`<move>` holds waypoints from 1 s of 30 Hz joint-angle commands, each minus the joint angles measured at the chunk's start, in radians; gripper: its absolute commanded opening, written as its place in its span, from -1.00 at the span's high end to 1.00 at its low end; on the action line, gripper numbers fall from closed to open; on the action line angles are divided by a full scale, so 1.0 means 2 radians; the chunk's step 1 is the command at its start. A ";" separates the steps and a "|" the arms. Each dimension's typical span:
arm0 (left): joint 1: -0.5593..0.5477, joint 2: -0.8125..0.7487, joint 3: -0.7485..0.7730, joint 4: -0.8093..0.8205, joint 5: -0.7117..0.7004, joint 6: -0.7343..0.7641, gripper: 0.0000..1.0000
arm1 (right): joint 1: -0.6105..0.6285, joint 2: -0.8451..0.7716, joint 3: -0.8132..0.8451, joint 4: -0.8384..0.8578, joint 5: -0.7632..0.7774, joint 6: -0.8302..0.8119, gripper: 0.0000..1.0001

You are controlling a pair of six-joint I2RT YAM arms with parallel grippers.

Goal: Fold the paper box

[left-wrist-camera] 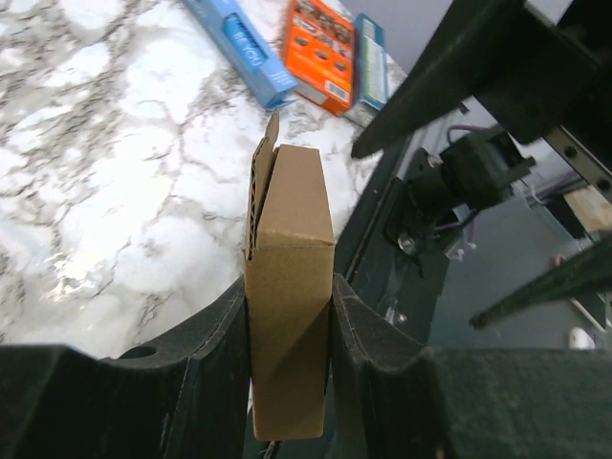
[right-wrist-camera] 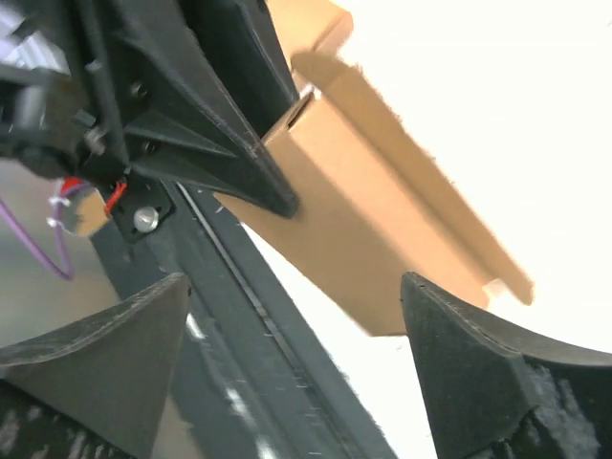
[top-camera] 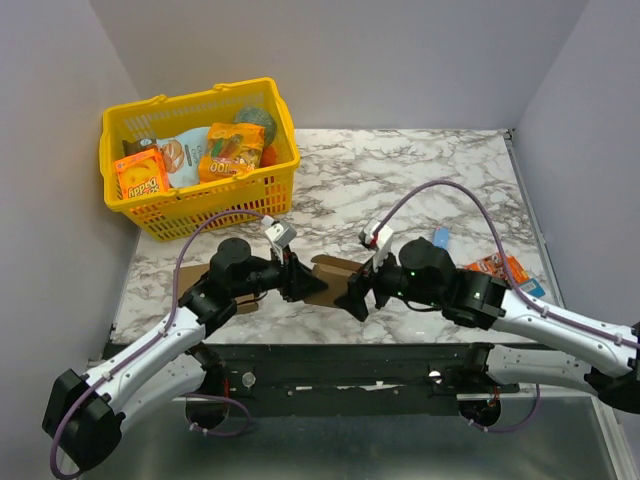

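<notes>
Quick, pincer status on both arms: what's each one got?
Left pincer: closed on the paper box.
Right pincer: open, holding nothing; the box lies beyond its fingertips.

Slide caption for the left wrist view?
Left gripper clamped on the paper box, its far flap open, marble table behind.

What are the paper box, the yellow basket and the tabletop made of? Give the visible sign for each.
The paper box looks like thin brown cardboard, matte, with rough cut edges and sharp creases. The yellow basket is probably moulded plastic, slightly glossy, with lattice walls. The tabletop has a white marble look with grey veins and a smooth sheen; real stone or printed laminate cannot be told.
</notes>
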 commanded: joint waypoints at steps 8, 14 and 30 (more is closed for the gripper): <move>0.004 0.012 0.026 0.026 0.162 0.030 0.65 | 0.001 -0.003 -0.004 -0.033 0.039 -0.152 -1.00; 0.004 0.008 0.026 0.007 0.138 0.033 0.66 | 0.017 0.019 0.011 -0.031 0.019 -0.161 -1.00; 0.004 0.017 0.023 0.013 0.162 0.031 0.66 | 0.028 0.014 0.033 -0.023 0.062 -0.195 -1.00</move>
